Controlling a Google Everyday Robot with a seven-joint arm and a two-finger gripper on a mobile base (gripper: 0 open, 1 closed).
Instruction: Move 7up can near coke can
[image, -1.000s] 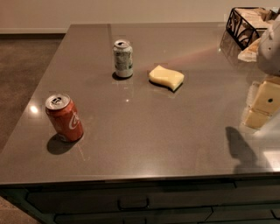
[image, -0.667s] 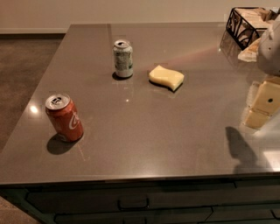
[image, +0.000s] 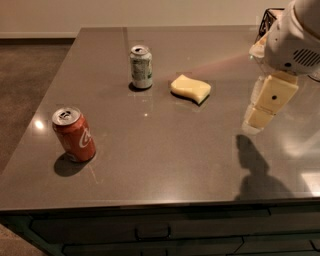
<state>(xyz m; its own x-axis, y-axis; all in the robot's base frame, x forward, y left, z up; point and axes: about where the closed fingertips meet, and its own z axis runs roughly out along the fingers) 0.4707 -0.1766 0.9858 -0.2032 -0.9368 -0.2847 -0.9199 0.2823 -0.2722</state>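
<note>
The 7up can (image: 141, 67), silvery-white with green markings, stands upright at the back middle of the dark table (image: 165, 150). The coke can (image: 74, 134), red with white script, stands upright toward the table's front left, well apart from the 7up can. My gripper (image: 266, 104), cream-coloured and hanging below the white arm housing (image: 295, 37), is above the table's right side. It is far to the right of both cans and holds nothing that I can see.
A yellow sponge (image: 190, 88) lies on the table just right of the 7up can. A dark wire basket (image: 267, 17) stands at the back right corner, partly hidden by the arm. The table's front edge runs below the coke can.
The arm and gripper have moved left and a little toward the table's middle, covering more of the basket. The cans and sponge have not moved.
</note>
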